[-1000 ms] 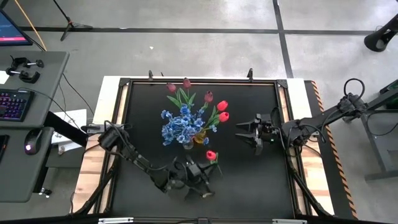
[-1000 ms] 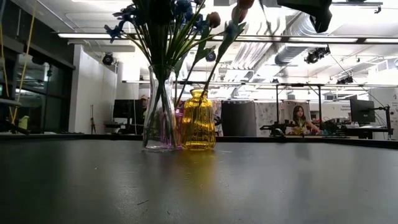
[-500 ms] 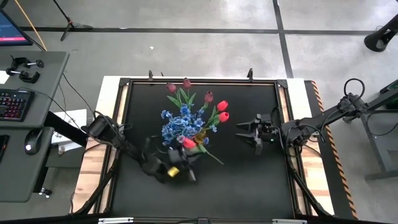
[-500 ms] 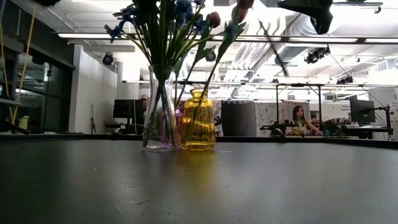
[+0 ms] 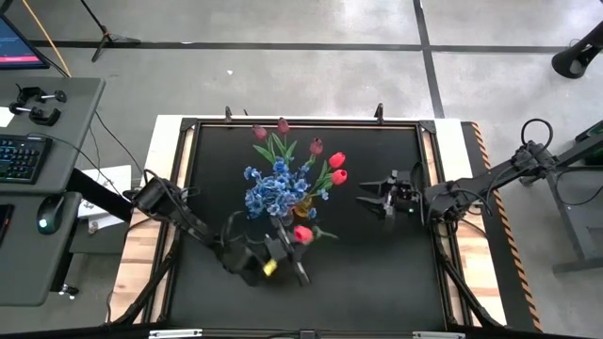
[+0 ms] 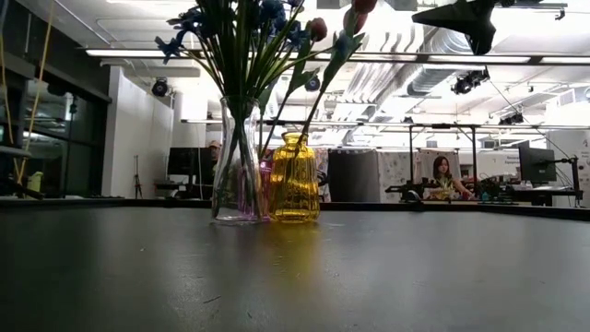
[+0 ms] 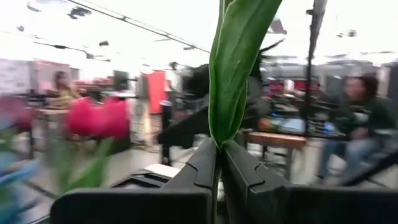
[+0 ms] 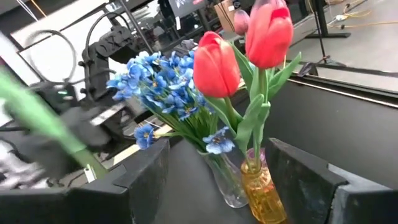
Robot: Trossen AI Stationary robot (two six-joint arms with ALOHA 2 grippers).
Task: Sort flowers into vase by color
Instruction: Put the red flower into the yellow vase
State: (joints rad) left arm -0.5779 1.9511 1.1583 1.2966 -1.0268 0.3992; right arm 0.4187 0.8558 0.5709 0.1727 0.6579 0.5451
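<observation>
High view: most of the sort looks done. Blue small-blossom artificial flowers (image 5: 270,191) stand bunched mid-bench, dark maroon tulips (image 5: 283,126) fan out toward the far edge, and two bright red tulips (image 5: 337,168) sit to the bunch's right. One loose red tulip on a green stem (image 5: 302,234) is off the black bench (image 5: 377,273) surface, carried by the left end effector (image 5: 283,256) just on the near side of the vases. The right end effector (image 5: 375,199) waits beside the red tulips, holding nothing.

Low view: a clear glass vase (image 6: 237,166) and a ribbed yellow glass vase (image 6: 294,178) stand touching or nearly so. Blue stems go into the clear one; the red-tulip stems lean out of the yellow one. Something pinkish sits between and behind them (maybe a third vase, can't tell).

Left wrist view: fingers (image 7: 199,171) pinched tight on the stem, with a long green leaf (image 7: 236,62) rising straight from the grip.

Right wrist view: its fingers (image 8: 298,180) stand wide apart, framing the yellow vase with the two red tulips in it.

Left to do, as I judge it: seat the carried red tulip, likely in the yellow vase.
</observation>
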